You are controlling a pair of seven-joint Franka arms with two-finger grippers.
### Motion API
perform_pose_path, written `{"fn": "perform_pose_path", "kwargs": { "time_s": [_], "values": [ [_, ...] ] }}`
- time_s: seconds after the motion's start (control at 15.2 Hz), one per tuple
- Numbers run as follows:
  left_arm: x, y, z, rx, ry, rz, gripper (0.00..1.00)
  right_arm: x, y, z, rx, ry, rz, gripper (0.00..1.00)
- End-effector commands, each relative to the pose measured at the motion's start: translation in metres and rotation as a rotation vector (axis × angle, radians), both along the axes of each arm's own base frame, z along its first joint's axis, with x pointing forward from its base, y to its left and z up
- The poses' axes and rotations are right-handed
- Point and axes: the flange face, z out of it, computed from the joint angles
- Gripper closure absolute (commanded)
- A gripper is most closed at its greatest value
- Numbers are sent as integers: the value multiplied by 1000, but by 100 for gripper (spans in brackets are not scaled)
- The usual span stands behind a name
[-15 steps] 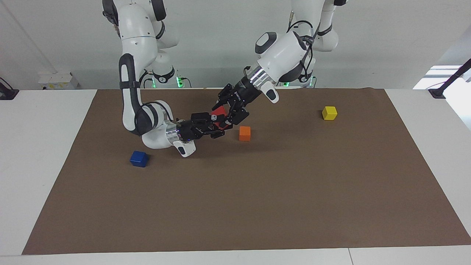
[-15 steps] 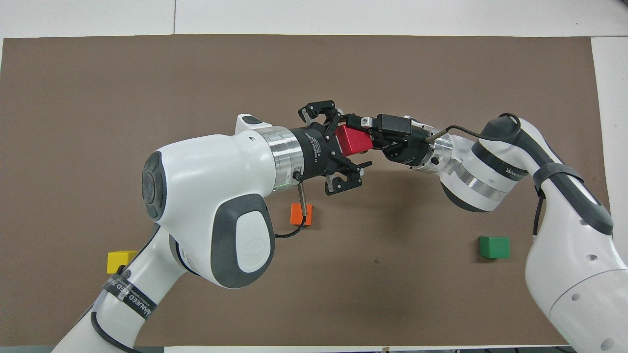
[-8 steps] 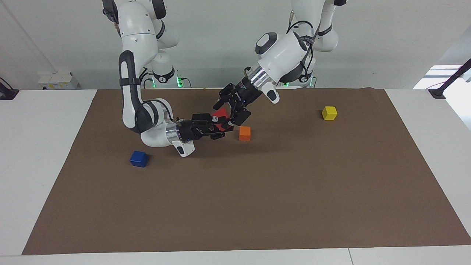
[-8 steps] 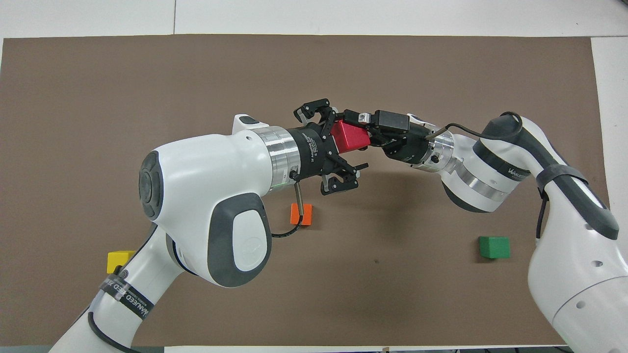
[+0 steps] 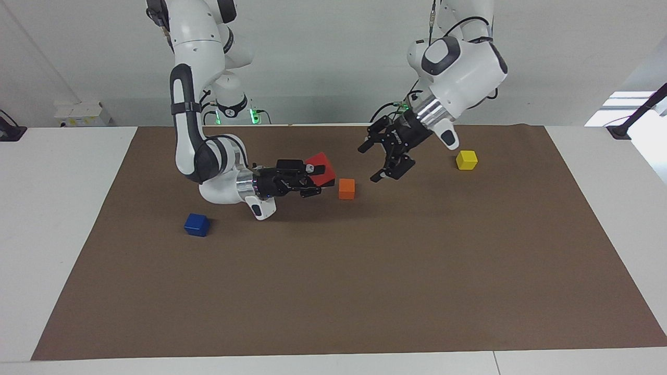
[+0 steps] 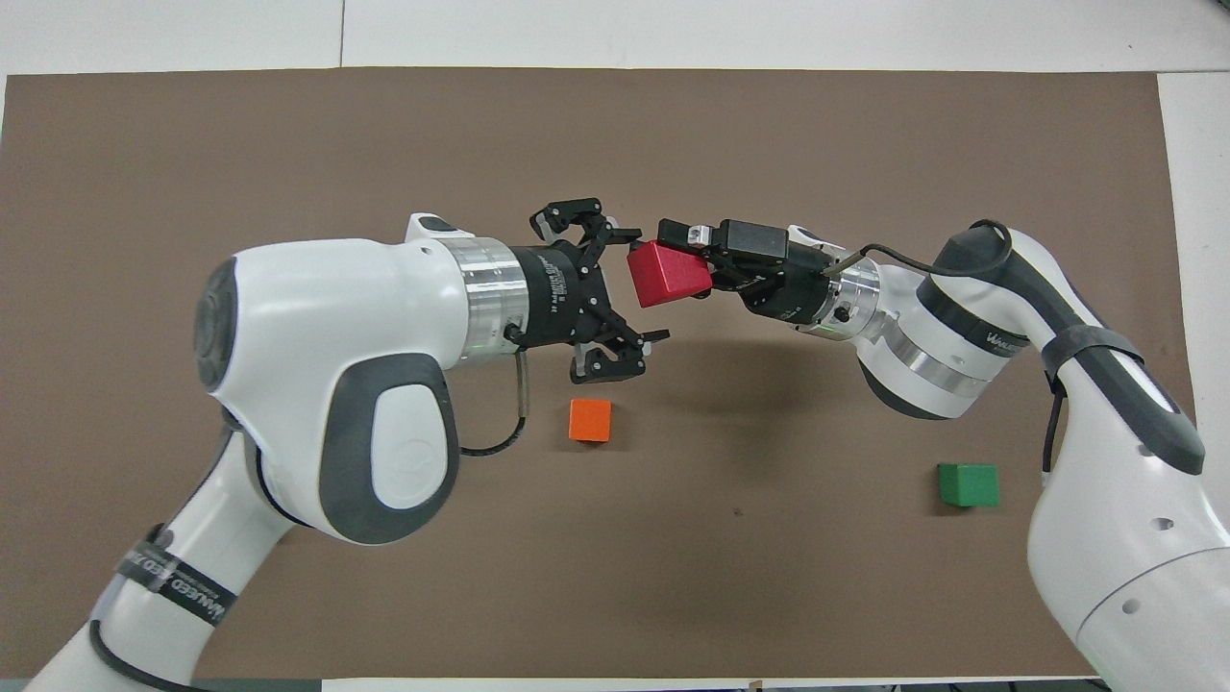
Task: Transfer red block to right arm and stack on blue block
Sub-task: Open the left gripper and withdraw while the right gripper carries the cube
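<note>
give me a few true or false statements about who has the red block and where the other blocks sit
1. The right tool is shut on the red block. True.
2. The left tool is closed on the red block. False: it is open and apart from it.
3. The red block is stacked on the blue block. False: the blue block lies bare on the brown mat.
4. The orange block lies on the mat. True.
5. The yellow block lies toward the right arm's end. False: the left arm's end.

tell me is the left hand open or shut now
Open: the left hand has its fingers spread, empty, apart from the red block held by the right hand.
</note>
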Motion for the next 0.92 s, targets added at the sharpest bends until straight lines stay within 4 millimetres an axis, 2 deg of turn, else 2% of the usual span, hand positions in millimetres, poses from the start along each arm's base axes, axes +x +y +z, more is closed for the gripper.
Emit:
{"fn": "perform_pose_path", "kwargs": {
  "time_s": [0.0,0.13,0.2,0.26,0.46,0.66,0.79,0.86],
  "values": [
    [6,46,-5,32,-26,26,0,1,-25,47,-245,7,21,100],
    [20,96,-13,49,-37,85,0,4,-54,83,-445,32,54,100],
    [25,125,-14,64,-69,95,0,6,-71,90,-508,37,67,100],
    [26,145,-16,81,-101,77,0,8,-91,101,-559,29,65,100],
    [27,176,-26,188,-179,-13,0,11,-148,113,-776,-7,118,100],
    [28,185,-35,421,-226,-171,0,19,-229,125,-956,-10,137,100],
    [29,195,-43,488,-252,-269,0,25,-266,130,-1125,-20,195,100],
    [30,211,-50,510,-259,-328,0,26,-278,134,-1207,-24,225,100]
  ]
}}
